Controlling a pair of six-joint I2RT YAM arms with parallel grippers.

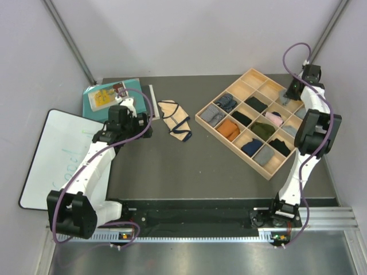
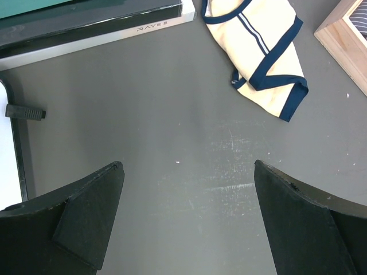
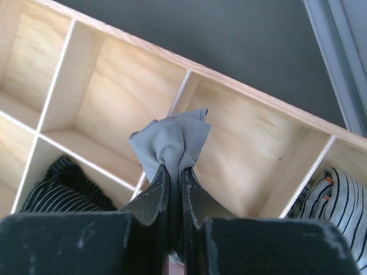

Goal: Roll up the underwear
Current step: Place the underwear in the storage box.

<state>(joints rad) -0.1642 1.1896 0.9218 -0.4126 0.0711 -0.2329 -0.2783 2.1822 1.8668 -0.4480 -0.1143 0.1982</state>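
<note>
Hanging from the right claw point(image 3: 174, 171), the grey pair point(image 3: 171, 137) is a small bunched wad. The claw pinches its lower folds tight, probably so the bundle cannot fall open. It is held over the far corner of the wooden box point(image 3: 246, 86), above a divider between two bare cells, which looks like a line-up for dropping it into one of them. Whether it counts as neatly rolled is hard to tell; it looks more crumpled than coiled. Neighbouring cells already hold rolled underwear point(image 1: 229, 129), so only the bare cells at the far side offer room. The beige pair point(image 2: 258, 51), edged in navy, lies loose and partly folded on the desk point(image 2: 143, 114), just left of the box and not yet rolled. The left claw point(image 2: 188, 172) hovers well above bare desk near it with its jaws spread wide and nothing between them, facing the cloth, which suits a reach for that pair next. Thin cloth lying flat may call for a low, scooping grasp at the hem.
</note>
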